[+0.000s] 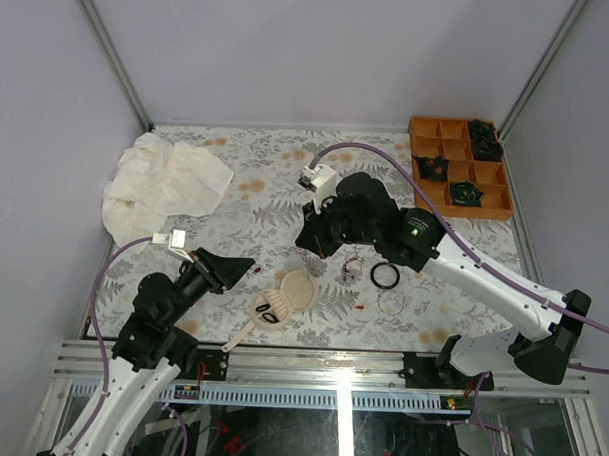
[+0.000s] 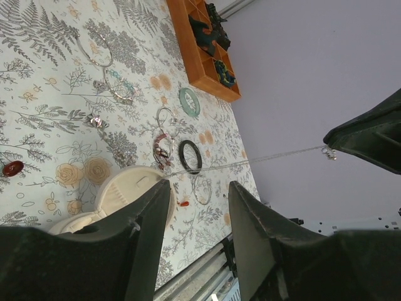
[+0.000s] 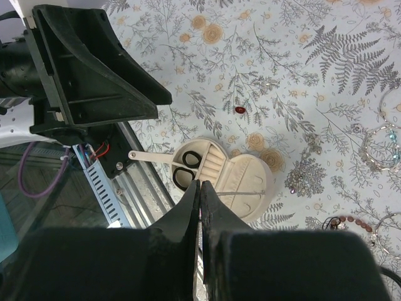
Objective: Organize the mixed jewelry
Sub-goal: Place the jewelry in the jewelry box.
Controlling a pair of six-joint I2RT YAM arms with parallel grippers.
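Right gripper point(image 3: 200, 185): clamped on thin chain point(image 2: 250, 160), drawing it off jewelry point(image 1: 358, 270), likely for sorting. Left gripper point(image 2: 199, 188): apart, idle, 7 o'clock.

Fern-and-rose print tablecloth point(image 1: 257, 166), orange tray point(image 1: 433, 121), cream dish point(image 1: 300, 288), black rings point(image 3: 184, 177), silver chain point(image 2: 276, 157).

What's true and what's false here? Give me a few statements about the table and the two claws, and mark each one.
1. The orange tray sits at the far right corner of the table. True.
2. The left claw is shut. False: its fingers stand apart, holding nothing.
3. The cream dish holds two small black rings. True.
4. The white cloth lies beside the orange tray. False: it lies at the far left.
5. The right claw is shut on a thin chain. True.
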